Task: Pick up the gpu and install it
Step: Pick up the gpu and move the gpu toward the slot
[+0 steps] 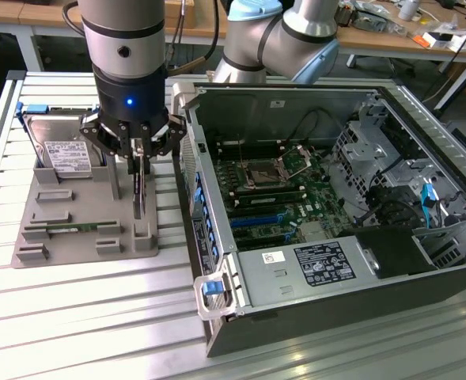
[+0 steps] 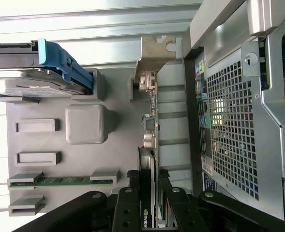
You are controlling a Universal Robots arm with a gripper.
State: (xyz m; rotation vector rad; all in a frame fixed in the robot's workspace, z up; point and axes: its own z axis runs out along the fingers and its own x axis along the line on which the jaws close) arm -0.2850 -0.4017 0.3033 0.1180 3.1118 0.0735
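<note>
Your pincer has its fingers pressed on the two flat faces of the graphics card, so by the look of it the card is gripped. You can see the same hold from the wrist view, where the card runs edge-on out from between the black fingers. The card hangs on edge just above the grey tray on the slatted surface, just beside the open computer case. You can tell that it has come clear of its slot. My reading is that the pincer holds the card upright and clear of the tray by a grip from above. The hard drive and the memory stick are kept well to one side of it in their own holders. The case lies on its side with the board facing up, so a card held on edge is already turned the way the board's slots take it. The card's long axis lies level, along the tray and roughly parallel to the case wall beside it. Its silver bracket points toward the hard-drive end of the tray, and the thin top edge faces up into the pincer.
</note>
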